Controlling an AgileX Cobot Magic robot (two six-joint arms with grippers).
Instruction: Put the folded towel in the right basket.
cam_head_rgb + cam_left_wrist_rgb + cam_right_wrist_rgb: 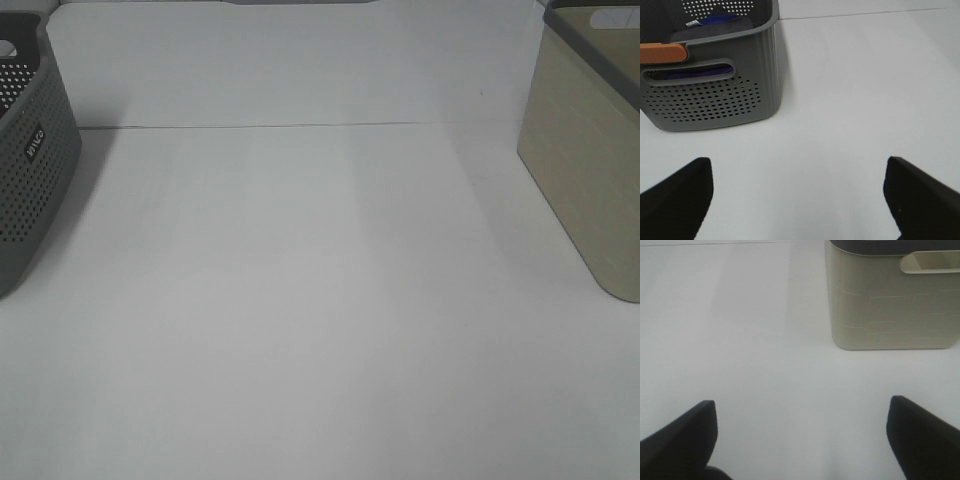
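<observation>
A folded towel, dark grey with blue parts, lies inside the grey perforated basket, which stands at the left edge in the exterior high view. The beige right basket stands at the right edge and shows in the right wrist view. My left gripper is open and empty over the table, a short way in front of the grey basket. My right gripper is open and empty, in front of the beige basket. Neither gripper shows in the exterior high view.
A white table spans the space between the two baskets, with a seam line across its far part. An orange strip lies along the grey basket's rim.
</observation>
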